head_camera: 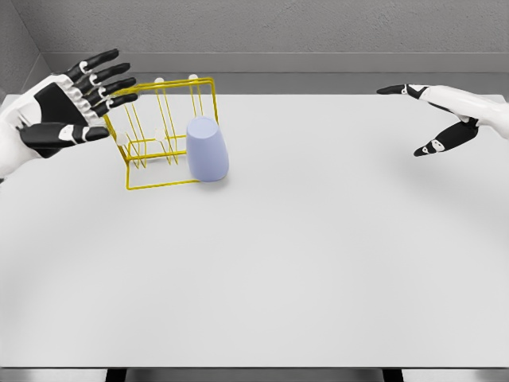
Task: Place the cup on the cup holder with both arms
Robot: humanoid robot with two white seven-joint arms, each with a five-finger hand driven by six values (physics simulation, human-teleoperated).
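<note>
While both arms are showing in the head view, neither hand is holding anything. The left hand [67, 107] is hovering at the upper left, above the table's [318, 263] left edge, with its palm turned toward the middle and its black-and-white fingers [107, 79] spreading wide, the tips pointing at the cup holder [163, 131]. The thumb is sticking out below them, apart from the other fingers. Whether the fingertips are touching the wire frame cannot be told; they are overlapping its left corner in the picture.

The cup holder, a yellow wire rack with upright pegs topped by white tips, is standing on the far left part of the white table. The cup [207, 149], pale lavender and upside down, is sitting at the rack's front right side, covering part of the frame; whether it is hanging on a peg or just resting against the wires cannot be told.

The right hand [437, 119] is floating at the upper right edge, well apart from the cup and rack, its fingers loosely parting with one pointing left and the thumb hanging lower.
</note>
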